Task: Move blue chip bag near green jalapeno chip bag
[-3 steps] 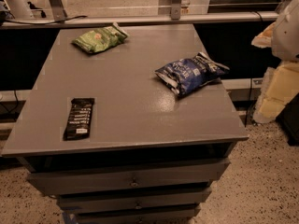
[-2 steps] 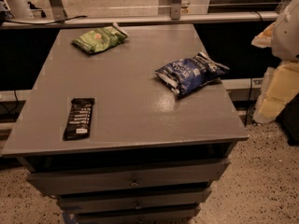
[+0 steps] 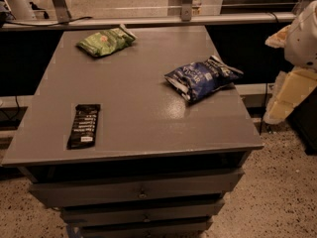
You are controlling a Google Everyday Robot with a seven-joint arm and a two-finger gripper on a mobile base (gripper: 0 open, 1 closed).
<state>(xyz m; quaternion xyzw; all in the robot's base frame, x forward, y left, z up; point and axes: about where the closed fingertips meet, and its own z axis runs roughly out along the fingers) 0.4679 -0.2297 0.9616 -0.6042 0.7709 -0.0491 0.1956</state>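
My gripper (image 3: pixel 290 95), off the right edge of the smooth grey table (image 3: pixel 138 108), looks like cream plastic. The dark blue foil chip bag (image 3: pixel 203 78) and the light green chip bag (image 3: pixel 105 41) are glossy and wrinkled. The flat black bar wrapper (image 3: pixel 84 126) has a duller sheen.

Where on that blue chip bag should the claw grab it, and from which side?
Probably across the puffy middle of the blue chip bag, from straight above: it lies flat, long axis slanting up to the right, so closing across its narrow width fits. The claw hangs off the table's right edge.
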